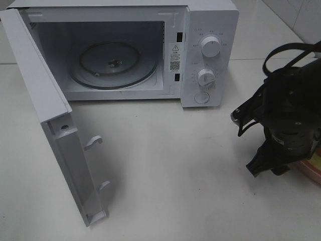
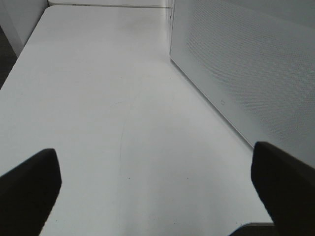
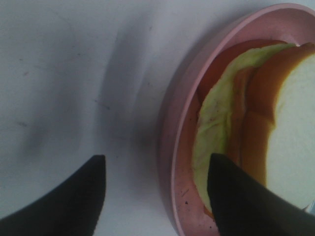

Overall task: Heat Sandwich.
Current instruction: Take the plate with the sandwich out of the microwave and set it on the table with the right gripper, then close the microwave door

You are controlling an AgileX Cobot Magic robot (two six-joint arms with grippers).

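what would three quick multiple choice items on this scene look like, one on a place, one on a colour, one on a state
1. Where is the sandwich?
A. on the plate
B. inside the microwave
C. on the bare table

2. What colour is the plate?
A. blue
B. pink
C. black

3. How does the microwave door stand?
A. shut
B. taken off
C. swung wide open

Answers:
1. A, the right wrist view shows the bread lying inside the plate's rim.
2. B, the rim is pink in the right wrist view.
3. C, the high view shows the door swung out and the glass turntable bare.
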